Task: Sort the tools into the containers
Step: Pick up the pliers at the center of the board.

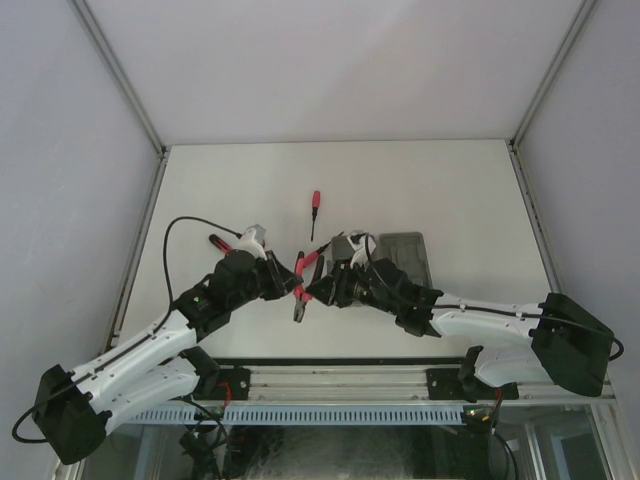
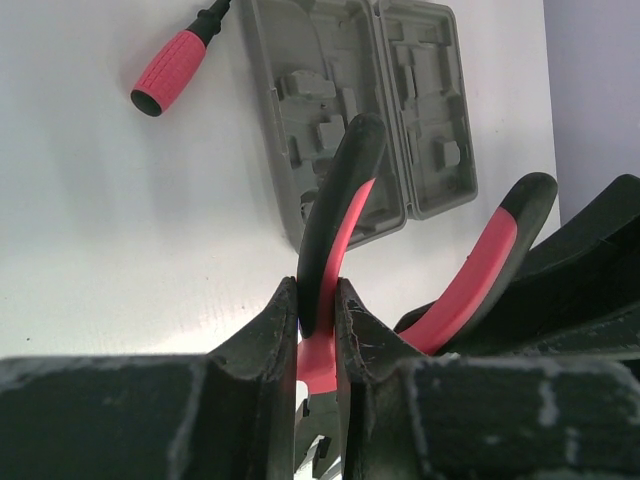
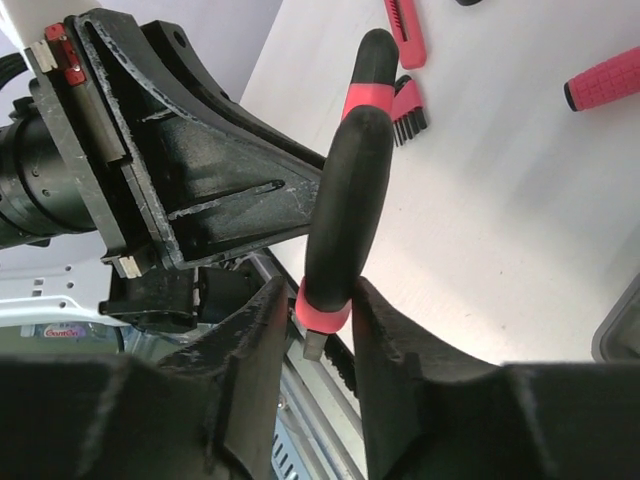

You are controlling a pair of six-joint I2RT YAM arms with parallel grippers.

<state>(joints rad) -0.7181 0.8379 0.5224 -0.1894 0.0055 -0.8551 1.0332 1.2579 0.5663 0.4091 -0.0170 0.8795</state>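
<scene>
The pliers (image 1: 309, 263), with red-and-black handles, are held above the table between both arms, their metal nose pointing to the near edge. My left gripper (image 1: 288, 285) is shut on one handle; in the left wrist view (image 2: 318, 298) the pliers (image 2: 335, 215) rise between its fingers. My right gripper (image 1: 316, 290) is closing on the pliers (image 3: 350, 190) near their lower end (image 3: 320, 292). The two grey trays (image 1: 405, 256) lie side by side just right of the grippers, and also show in the left wrist view (image 2: 300, 70). A red-handled screwdriver (image 1: 315, 207) lies farther back.
Another red-and-black tool (image 1: 221, 243) lies behind the left arm. The right wrist view shows more red tools (image 3: 404, 30) and a red handle (image 3: 603, 86) on the table. The metal rail (image 1: 330, 380) runs along the near edge.
</scene>
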